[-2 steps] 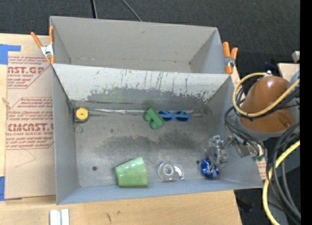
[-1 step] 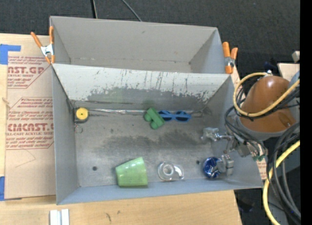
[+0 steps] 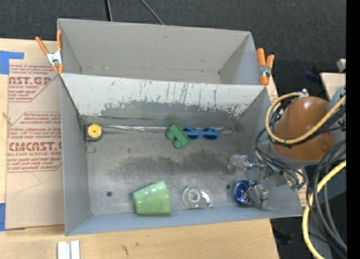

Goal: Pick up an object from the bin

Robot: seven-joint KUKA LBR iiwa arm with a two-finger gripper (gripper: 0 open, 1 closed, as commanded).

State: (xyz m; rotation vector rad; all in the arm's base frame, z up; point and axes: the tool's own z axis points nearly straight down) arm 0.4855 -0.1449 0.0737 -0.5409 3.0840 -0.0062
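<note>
– Looking into the bin [image 3: 76, 140], which thing is nearest the tool [image 3: 252, 178]?

– A ball [image 3: 242, 192]: small, round, glossy dark blue, with white glints on its top.

– Where does it lie?

– On the bin floor at about 5 o'clock, close to the near wall and the right-hand corner.

– And against the tool?

– The tool sits low over that same corner, reaching in from 3 o'clock. The ball is at roughly 7 o'clock of it, and a grey metal part of the tool lies right against the ball's 3 o'clock side.

– Is the tool apart, together, or clamped on the ball?

– I cannot tell; that spot is too crowded to read.

– What else is close by?

– A clear ring [image 3: 195, 197] lies at the ball's 9 o'clock, near but apart. Beyond it, in the same direction, a pale green cup [image 3: 152, 199] lies on its side.
</note>
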